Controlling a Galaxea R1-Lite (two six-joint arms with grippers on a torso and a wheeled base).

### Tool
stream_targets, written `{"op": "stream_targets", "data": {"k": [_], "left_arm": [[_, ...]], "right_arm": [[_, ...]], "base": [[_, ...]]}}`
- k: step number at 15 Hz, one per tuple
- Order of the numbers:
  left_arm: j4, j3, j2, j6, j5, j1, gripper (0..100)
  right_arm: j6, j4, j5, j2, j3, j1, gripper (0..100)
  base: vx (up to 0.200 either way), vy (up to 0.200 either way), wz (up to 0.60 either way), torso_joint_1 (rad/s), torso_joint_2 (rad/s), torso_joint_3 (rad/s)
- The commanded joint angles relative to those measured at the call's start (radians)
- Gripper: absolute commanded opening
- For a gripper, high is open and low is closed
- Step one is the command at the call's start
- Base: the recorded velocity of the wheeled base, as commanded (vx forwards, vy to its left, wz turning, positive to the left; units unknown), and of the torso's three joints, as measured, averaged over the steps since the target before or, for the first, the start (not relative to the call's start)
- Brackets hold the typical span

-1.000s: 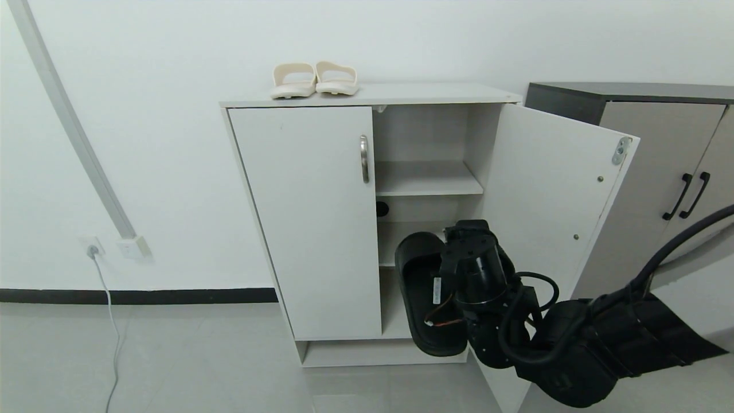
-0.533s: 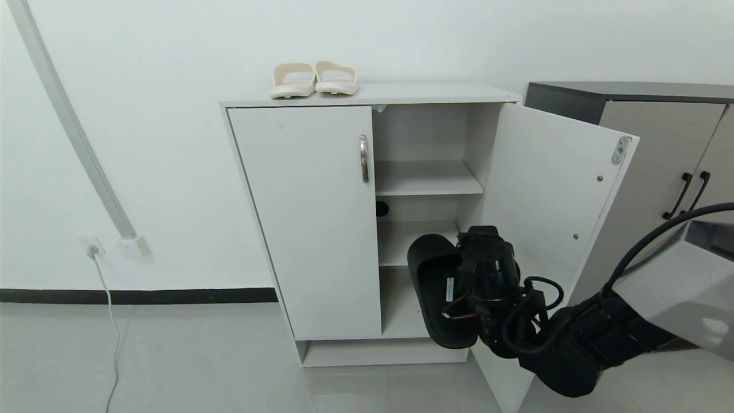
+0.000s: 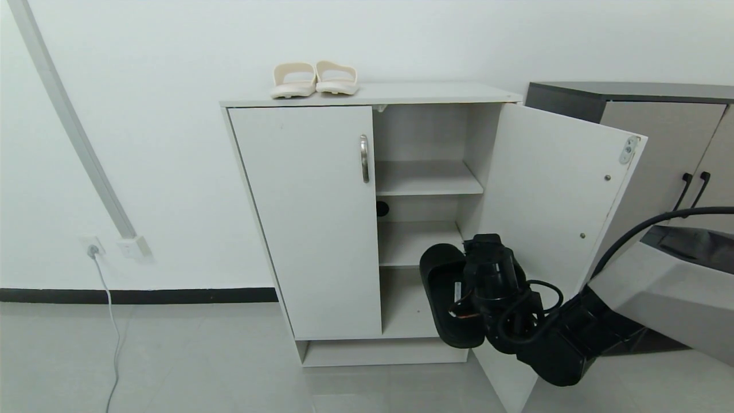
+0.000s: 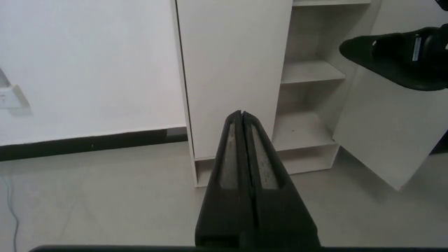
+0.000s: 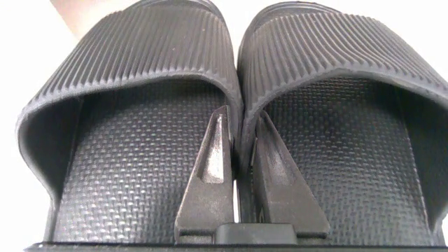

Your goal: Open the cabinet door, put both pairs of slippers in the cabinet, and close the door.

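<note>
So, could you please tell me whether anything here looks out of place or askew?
Nothing looks damaged or spilled. The cream slippers sit on top of the cabinet rather than inside, and the black slippers hang on end from the right gripper in front of it, not yet inside.

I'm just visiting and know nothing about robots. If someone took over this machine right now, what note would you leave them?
The right gripper is shut on the black slippers, pinching the pair's inner edges together. It holds them in front of the cabinet opening, not yet on a shelf.
The left gripper is shut, holds nothing, and sits back from the cabinet.
The cream slippers lie on the cabinet top.
Done: the right door is open; the left door is shut.
Left: black pair in, cream pair in, close the door.
</note>
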Motion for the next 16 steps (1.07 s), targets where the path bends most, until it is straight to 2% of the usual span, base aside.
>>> {"op": "stream_targets", "data": {"k": [1,14,16], "left_arm": [[0.000,0.000,0.002,0.000,0.000,0.001,0],[0.000,0.000,0.002,0.000,0.000,0.001,0],[0.000,0.000,0.002,0.000,0.000,0.001,0]], "right_arm": [[-0.001,-0.001,-0.001,0.013,-0.002,-0.007,0],[-0.014,-0.001,0.027,0.028,-0.026,-0.062,0],[-0.026,-0.001,0.039,0.039,-0.059,-0.093,0]], "base": [[0.000,0.000,0.00,0.000,0.00,0.000],[0.000,0.000,0.00,0.000,0.00,0.000],[0.000,0.000,0.00,0.000,0.00,0.000]]}}
